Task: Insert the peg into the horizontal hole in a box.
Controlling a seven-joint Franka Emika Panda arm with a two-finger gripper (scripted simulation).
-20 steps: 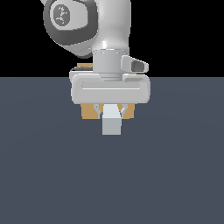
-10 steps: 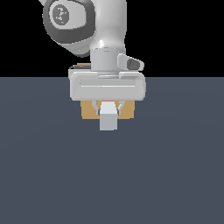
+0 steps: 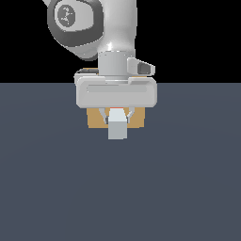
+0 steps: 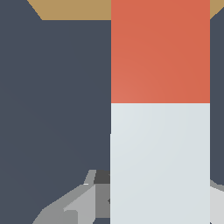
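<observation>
Gripper (image 3: 116,116): hangs below the white wrist body, fingers pointing down; closed on the peg, 1 finger pressed against each side.
Fingers (image 3: 106,114): only short stubs show below the gripper's wide body in the exterior view; in the wrist view a grey finger (image 4: 83,197) appears beside the peg, cut off by the frame edge.
Peg (image 3: 117,128): held level, grey-white end face toward the exterior camera, red-orange part (image 4: 160,50) pointing away toward the box; in the exterior view only a sliver of red shows above the grey end.
Box (image 3: 96,119): tan block directly behind the gripper, standing on the dark floor; its upper part is covered by the gripper's body, its middle by the peg.
Hole: not visible in either view; the peg and gripper cover the middle of the box's face.
Peg tip: runs out of the wrist view against the tan surface (image 4: 70,8); whether it has entered the box cannot be told.
Arm (image 3: 94,28): bulky white and dark-grey links rise above the gripper, cut off by the frame top.
Floor (image 3: 117,188): flat dark blue-grey.
</observation>
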